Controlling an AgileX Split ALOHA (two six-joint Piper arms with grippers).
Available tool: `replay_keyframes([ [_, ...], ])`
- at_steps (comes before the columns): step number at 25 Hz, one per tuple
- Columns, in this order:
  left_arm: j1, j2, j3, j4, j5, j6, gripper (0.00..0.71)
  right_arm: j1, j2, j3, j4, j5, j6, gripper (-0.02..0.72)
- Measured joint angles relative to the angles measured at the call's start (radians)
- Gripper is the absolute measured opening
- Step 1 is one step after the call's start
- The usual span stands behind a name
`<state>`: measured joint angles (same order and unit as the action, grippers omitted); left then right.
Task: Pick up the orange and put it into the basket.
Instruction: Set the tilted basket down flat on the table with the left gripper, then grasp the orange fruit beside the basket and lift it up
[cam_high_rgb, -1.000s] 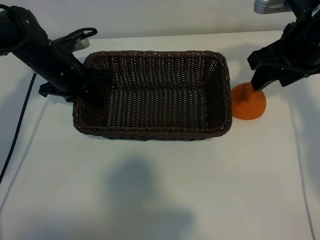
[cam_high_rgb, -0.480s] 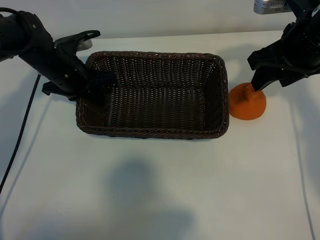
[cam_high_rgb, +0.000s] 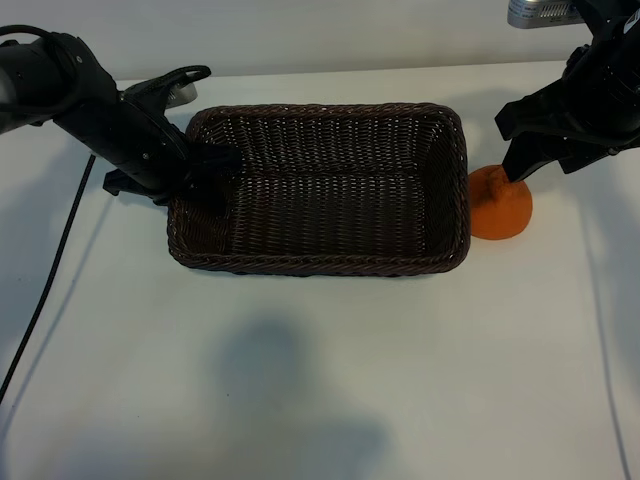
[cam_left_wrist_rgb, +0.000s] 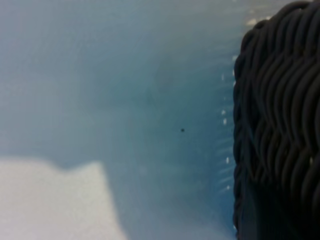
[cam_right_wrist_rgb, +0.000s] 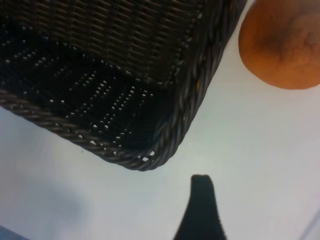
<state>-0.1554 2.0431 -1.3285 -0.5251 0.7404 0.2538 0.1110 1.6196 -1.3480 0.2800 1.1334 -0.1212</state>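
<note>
Your orange (cam_high_rgb: 497, 205) sits on the white worktop (cam_high_rgb: 330, 370), just outside the basket's (cam_high_rgb: 320, 262) right-hand end and touching or all but touching the rim there. So the main job is not done: nothing is lifted and nothing is dropped in, and the basket is bare inside.

Your right claw (cam_high_rgb: 530, 150) hangs over the orange with its jaws spread wide, no grip on the fruit. In the right wrist view you see the orange (cam_right_wrist_rgb: 282, 42) near the basket's rounded corner (cam_right_wrist_rgb: 165, 140), with one dark fingertip (cam_right_wrist_rgb: 200, 207) poking in over bare worktop, clear of both. You look lined up for a descent, but the grasp itself is not yet begun.

Your left claw (cam_high_rgb: 207, 162) is over at the basket's far left end, jaws nearly together and pinching the wicker wall just under the rim, one finger inside and the arm outside. The left wrist view gives you only braided weave (cam_left_wrist_rgb: 280, 125) right against the lens and pale worktop beside it.

What's left, by my reading: lower the right claw around the orange, close, lift, carry over the rim, release. That's practically the whole task.
</note>
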Motion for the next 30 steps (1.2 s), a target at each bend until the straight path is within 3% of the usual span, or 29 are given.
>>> replay_keyframes([
  [8, 0.0, 0.0, 0.0, -0.002, 0.003, -0.014, 0.165, 0.0, 0.0, 0.0, 0.0, 0.0, 0.0, 0.538],
  [17, 0.0, 0.0, -0.006, -0.027, 0.018, -0.028, 0.55, 0.0, 0.0, 0.0, 0.0, 0.0, 0.0, 0.538],
  [20, 0.0, 0.0, -0.029, -0.026, 0.057, -0.028, 0.621, 0.0, 0.0, 0.0, 0.0, 0.001, 0.0, 0.538],
  [24, 0.0, -0.001, -0.088, -0.005, 0.121, -0.056, 0.641, 0.0, 0.0, 0.0, 0.0, 0.003, 0.0, 0.538],
  [30, 0.0, -0.002, -0.163, 0.169, 0.232, -0.181, 0.638, 0.0, 0.0, 0.0, 0.0, 0.004, 0.0, 0.538],
])
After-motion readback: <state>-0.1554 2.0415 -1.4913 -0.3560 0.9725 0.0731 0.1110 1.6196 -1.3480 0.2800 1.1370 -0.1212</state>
